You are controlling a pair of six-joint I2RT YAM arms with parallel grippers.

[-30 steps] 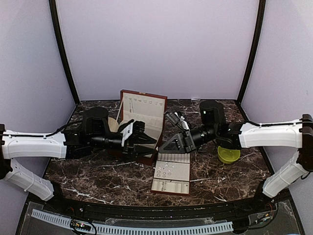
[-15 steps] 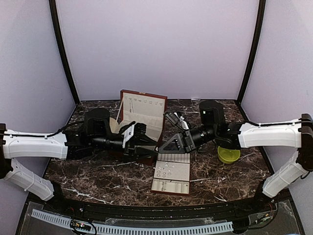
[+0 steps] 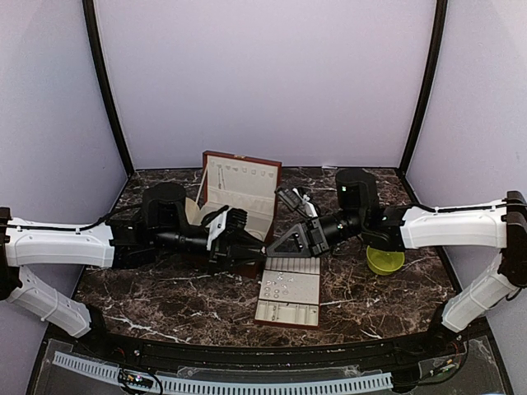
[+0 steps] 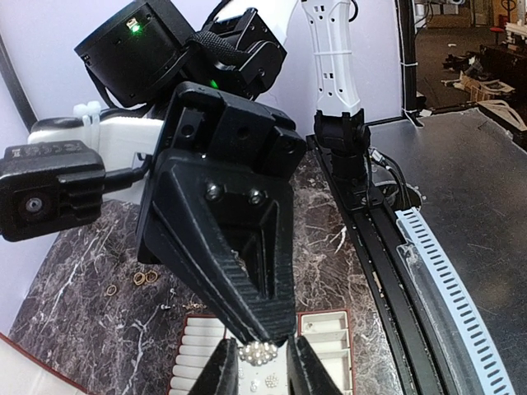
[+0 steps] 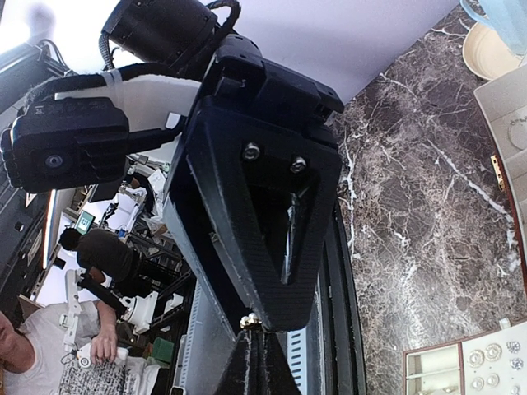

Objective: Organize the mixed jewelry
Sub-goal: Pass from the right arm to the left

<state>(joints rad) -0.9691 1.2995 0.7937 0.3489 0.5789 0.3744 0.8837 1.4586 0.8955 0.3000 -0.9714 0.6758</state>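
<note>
My right gripper (image 3: 277, 246) is shut on a small pearly cluster piece (image 4: 258, 352) of the mixed jewelry and holds it above the flat cream tray (image 3: 290, 306). My left gripper (image 3: 257, 247) meets it tip to tip. In the left wrist view the left gripper (image 4: 259, 369) is open, with one finger on each side of the cluster and a small gap showing. In the right wrist view the shut right gripper (image 5: 252, 331) has the piece (image 5: 247, 318) at its tip. More silvery pieces (image 3: 278, 285) lie on the tray. Loose gold rings (image 4: 144, 278) and a chain (image 4: 188, 307) lie on the marble.
The reddish-brown box (image 3: 241, 191) stands open behind the left gripper. A yellow-green bowl (image 3: 384, 262) sits under the right arm. A cream dish (image 5: 492, 54) lies by the box. The tray's ring rolls (image 4: 191, 362) and compartments (image 4: 326, 339) are below the grippers.
My left arm has edged to the right, bringing its fingers up to the right gripper's tip. The right arm has hardly moved.
</note>
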